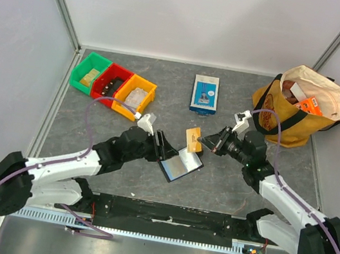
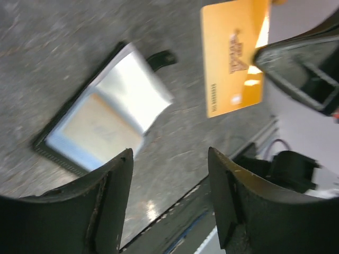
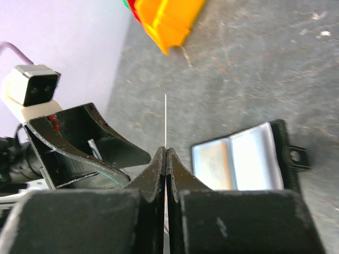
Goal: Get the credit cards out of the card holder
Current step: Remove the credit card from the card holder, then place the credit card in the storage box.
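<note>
One yellow-orange card [image 1: 191, 141] is clamped by one edge in the right hand [image 1: 201, 143], held clear above the desk [image 1: 226, 182]. Below it, toward the arm bases, the card holder [image 1: 181, 165] lies open and flat, long axis diagonal in the top view. The left hand [image 1: 161, 146], spread apart and empty, hovers just beside the holder's left rim: the nearer arm. A pale card [image 2: 98, 127] sits in one pocket, probably next to come out.

The credit card [image 2: 230, 53] is yellow-orange, the card holder [image 2: 108, 119] black-rimmed and bluish-grey inside.
</note>
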